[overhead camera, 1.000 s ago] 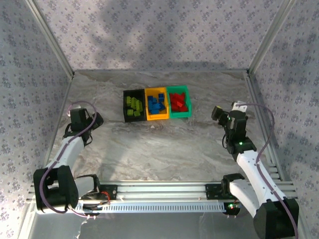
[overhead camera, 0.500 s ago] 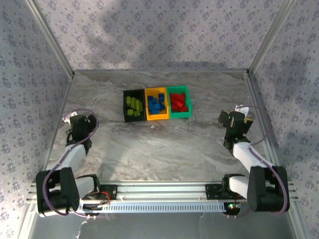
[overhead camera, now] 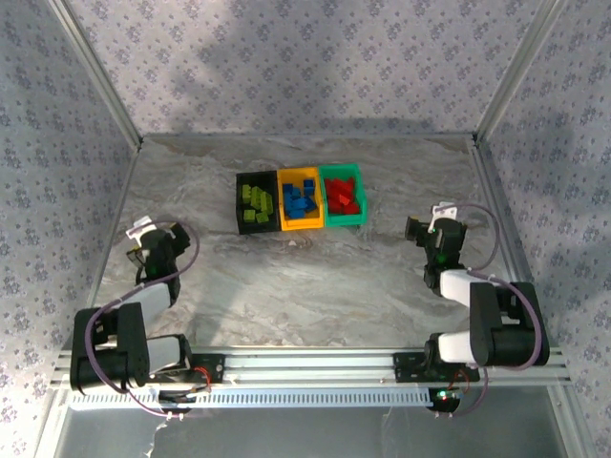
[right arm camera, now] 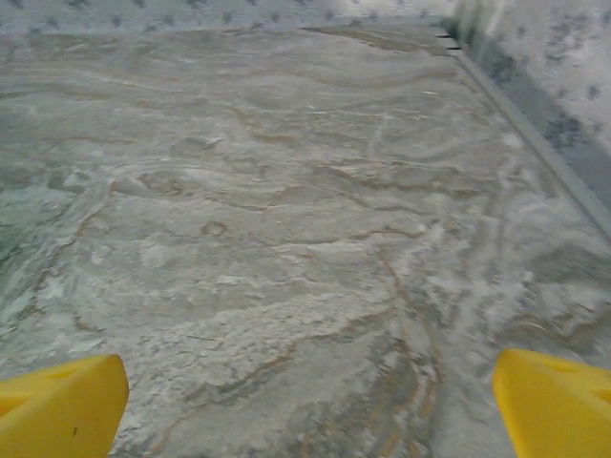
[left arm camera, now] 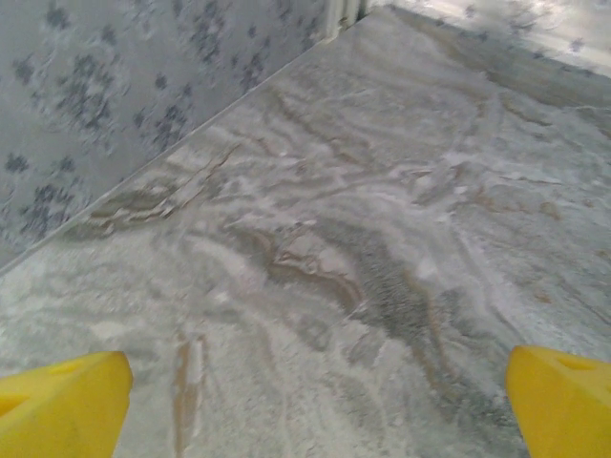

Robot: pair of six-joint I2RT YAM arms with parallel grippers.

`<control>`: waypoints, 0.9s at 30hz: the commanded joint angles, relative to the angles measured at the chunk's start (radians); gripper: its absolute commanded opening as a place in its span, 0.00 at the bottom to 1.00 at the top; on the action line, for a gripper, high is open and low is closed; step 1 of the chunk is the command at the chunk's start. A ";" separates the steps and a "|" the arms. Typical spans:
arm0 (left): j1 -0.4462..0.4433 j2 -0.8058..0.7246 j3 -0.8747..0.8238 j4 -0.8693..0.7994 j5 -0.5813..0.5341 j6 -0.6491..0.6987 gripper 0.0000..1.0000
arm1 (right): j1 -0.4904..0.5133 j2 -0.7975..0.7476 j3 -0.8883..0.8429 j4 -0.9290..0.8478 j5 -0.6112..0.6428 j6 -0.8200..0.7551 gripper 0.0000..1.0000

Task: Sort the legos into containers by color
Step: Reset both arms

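Three containers stand side by side at the middle back of the table. The black bin holds lime green legos, the orange-yellow bin holds blue legos, and the green bin holds red legos. My left gripper sits low at the table's left side, well clear of the bins. Its yellow fingertips are wide apart over bare marble, so the left gripper is open and empty. My right gripper is low at the right side. The right gripper is open too, with yellow fingertips spread over bare marble.
Patterned walls close the table in: the left wall runs close beside the left gripper, and the right wall's edge lies near the right gripper. Both arms are folded back over their bases on the front rail.
Both arms have folded back toward their bases and the right gripper has sunk lower at the table's side. Jaws stayed wide open. Bins and bricks have not moved.
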 commanded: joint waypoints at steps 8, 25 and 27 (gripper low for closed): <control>-0.068 0.095 0.089 0.070 0.137 0.195 1.00 | -0.016 0.120 0.049 0.052 -0.118 -0.046 1.00; -0.071 0.286 0.112 0.216 0.340 0.304 1.00 | -0.016 0.121 0.049 0.052 -0.118 -0.046 1.00; -0.067 0.299 0.113 0.240 0.333 0.297 1.00 | -0.018 0.120 0.049 0.051 -0.120 -0.044 1.00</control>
